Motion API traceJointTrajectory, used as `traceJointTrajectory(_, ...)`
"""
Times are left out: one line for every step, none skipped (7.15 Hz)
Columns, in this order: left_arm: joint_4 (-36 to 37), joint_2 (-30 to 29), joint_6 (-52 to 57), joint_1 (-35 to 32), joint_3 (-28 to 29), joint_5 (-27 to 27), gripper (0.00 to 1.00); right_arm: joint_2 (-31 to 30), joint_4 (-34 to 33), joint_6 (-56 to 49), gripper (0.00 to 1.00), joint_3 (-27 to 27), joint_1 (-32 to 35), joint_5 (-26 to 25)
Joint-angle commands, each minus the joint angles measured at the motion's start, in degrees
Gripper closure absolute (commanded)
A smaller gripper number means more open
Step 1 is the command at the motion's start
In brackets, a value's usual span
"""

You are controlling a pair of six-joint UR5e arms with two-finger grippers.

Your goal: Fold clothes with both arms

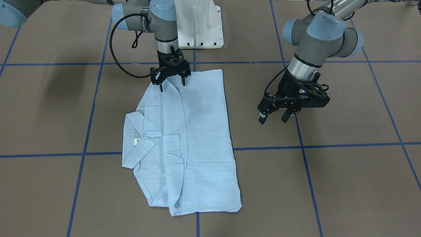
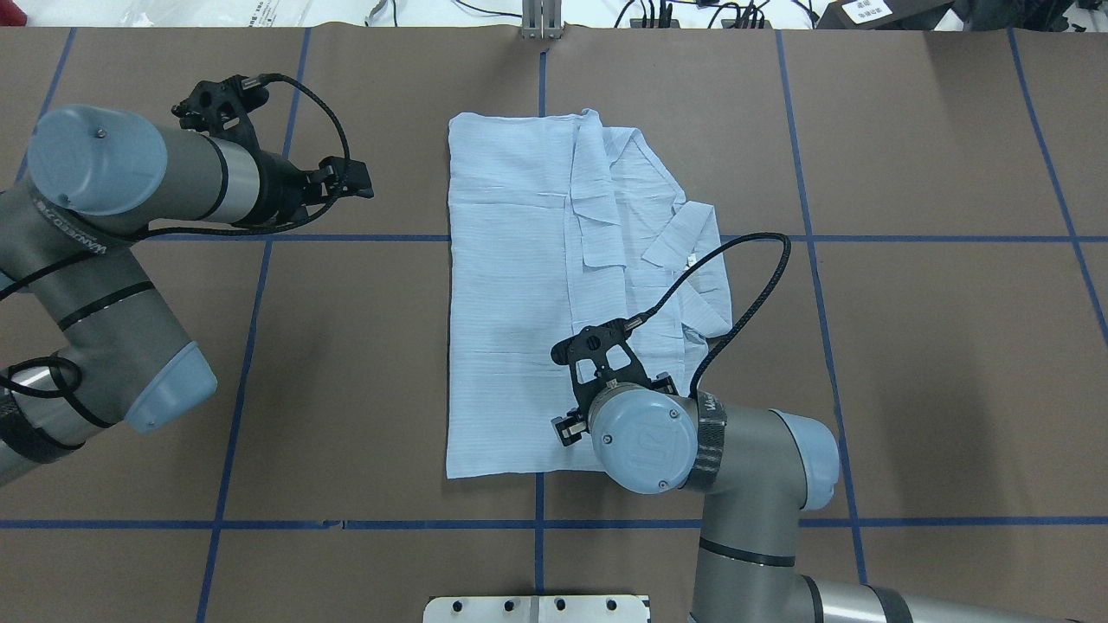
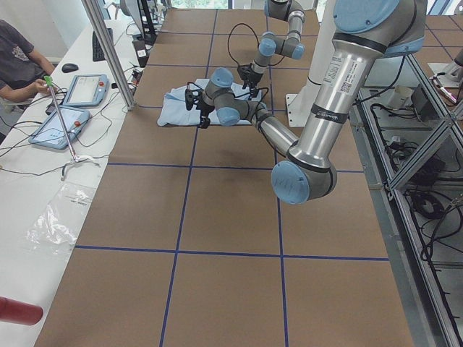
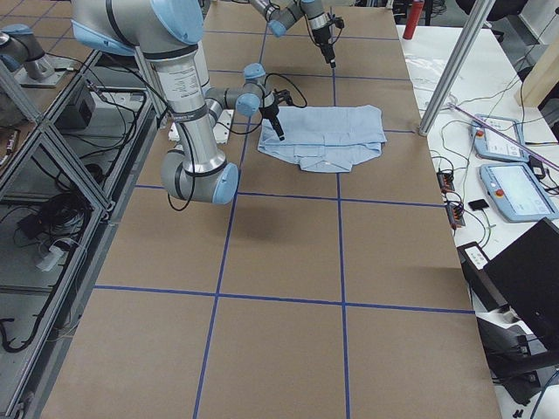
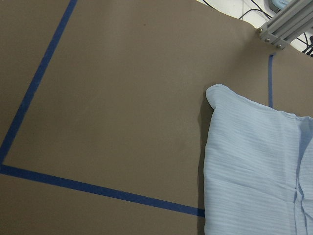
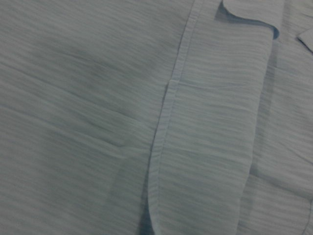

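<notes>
Though shirt [image 1: 200, 131] bears label [image 1: 136, 141], it's illegible.

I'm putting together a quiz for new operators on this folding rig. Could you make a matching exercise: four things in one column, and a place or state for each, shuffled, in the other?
Things
1. left hand
2. right hand
3. collar
4. white base

Places or states
A. on the shirt's side toward the robot's right
B. open, over bare table beside the shirt
C. at the robot's edge of the table
D. open, over the shirt's edge nearest the base

Pairs: 1-B, 2-D, 3-A, 4-C
</notes>
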Motion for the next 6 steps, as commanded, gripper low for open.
traceJointTrajectory(0.0, -0.1, -0.2, 0.6, 0.2, 0.2, 0.0, -0.5, 0.1, -1.2, 0.01, -0.2, 0.0, -0.1)
traceJointTrajectory(0.1, -0.3, -0.2, 0.9, 0.1, -0.1, 0.0, -0.6, -0.2, -2.2, 0.01, -0.3, 0.0, -0.1)
traceJointTrajectory(0.0, -0.4, -0.1, 0.9, 0.2, -0.1, 0.0, -1.1, -0.2, -2.3, 0.01, -0.4, 0.2, -0.1)
traceJointTrajectory(-0.2, -0.5, -0.1, 1.0, 0.8, 0.0, 0.0, -1.4, -0.2, -2.3, 0.01, -0.4, 0.6, -0.1)
traceJointTrajectory(-0.1, -0.6, -0.2, 1.2, 1.1, 0.0, 0.0, -2.1, -0.2, -2.3, 0.01, 0.0, 1.1, 0.0)
traceJointTrajectory(-0.2, -0.6, -0.4, 1.3, 1.1, 0.0, 0.0, -2.2, -0.3, -2.4, 0.01, 0.2, 1.6, 0.0)
